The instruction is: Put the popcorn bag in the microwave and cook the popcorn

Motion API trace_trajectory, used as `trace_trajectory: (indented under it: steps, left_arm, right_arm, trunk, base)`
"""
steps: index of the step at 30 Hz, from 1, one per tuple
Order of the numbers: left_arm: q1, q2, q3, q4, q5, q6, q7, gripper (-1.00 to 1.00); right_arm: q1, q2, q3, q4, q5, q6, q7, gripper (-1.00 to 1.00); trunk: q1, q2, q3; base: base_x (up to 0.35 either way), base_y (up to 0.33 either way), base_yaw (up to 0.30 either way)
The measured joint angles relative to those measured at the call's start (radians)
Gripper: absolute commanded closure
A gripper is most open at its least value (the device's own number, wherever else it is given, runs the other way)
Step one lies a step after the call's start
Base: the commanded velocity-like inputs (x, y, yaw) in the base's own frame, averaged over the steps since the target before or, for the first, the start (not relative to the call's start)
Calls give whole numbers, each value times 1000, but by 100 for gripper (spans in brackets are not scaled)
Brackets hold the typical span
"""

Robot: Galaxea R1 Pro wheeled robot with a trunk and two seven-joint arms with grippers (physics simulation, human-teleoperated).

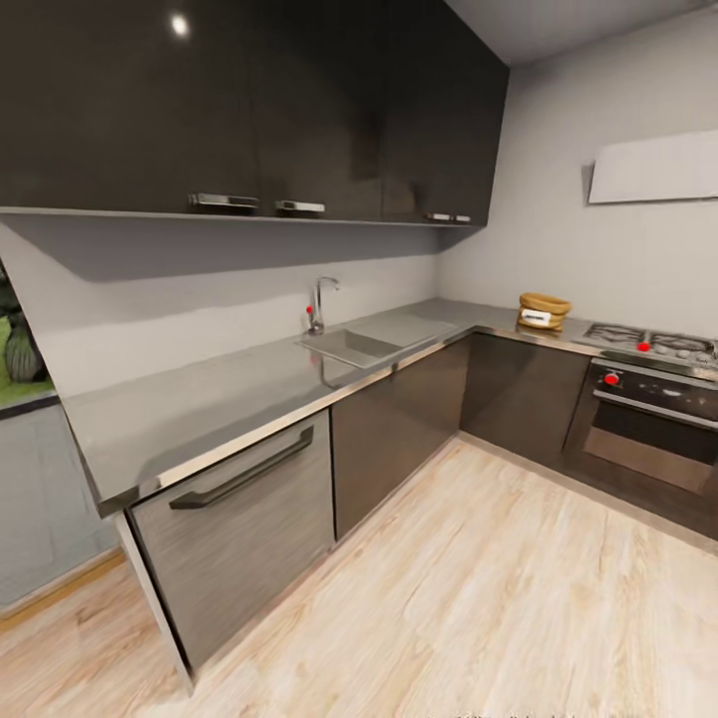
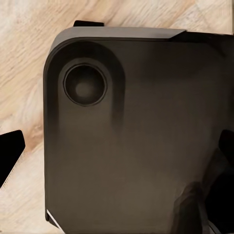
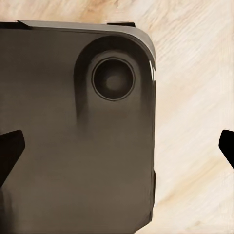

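Note:
The popcorn bag (image 1: 543, 311), a golden-tan sack with a rolled rim and a white label, stands on the grey metal countertop (image 1: 229, 399) at its far right end, just left of the hob. The microwave is out of view. In the left wrist view my left gripper (image 2: 117, 151) hangs over the robot's dark base (image 2: 136, 136) and the wood floor, its dark fingertips (image 2: 9, 152) far apart, open and empty. In the right wrist view my right gripper (image 3: 119, 148) is likewise open, with fingertips (image 3: 9, 151) at the picture's edges and nothing between them.
A sink (image 1: 344, 346) with a tap (image 1: 319, 304) is set in the worktop. A gas hob (image 1: 653, 344) over a dark oven (image 1: 653, 424) stands at the right under a white hood (image 1: 653, 168). Dark upper cabinets (image 1: 249, 100) overhang the counter. Light wood floor (image 1: 479, 598) lies ahead.

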Motion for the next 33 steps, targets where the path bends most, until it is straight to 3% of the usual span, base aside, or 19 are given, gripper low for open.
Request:
trace_trajectory:
  steps: [33]
  left_arm:
    - [0,0,0,0,0,0,0,-100]
  right_arm:
    - [0,2,10,-1,18,0,2,-100]
  trunk:
    - [0,0,15]
  base:
    - [0,0,-277]
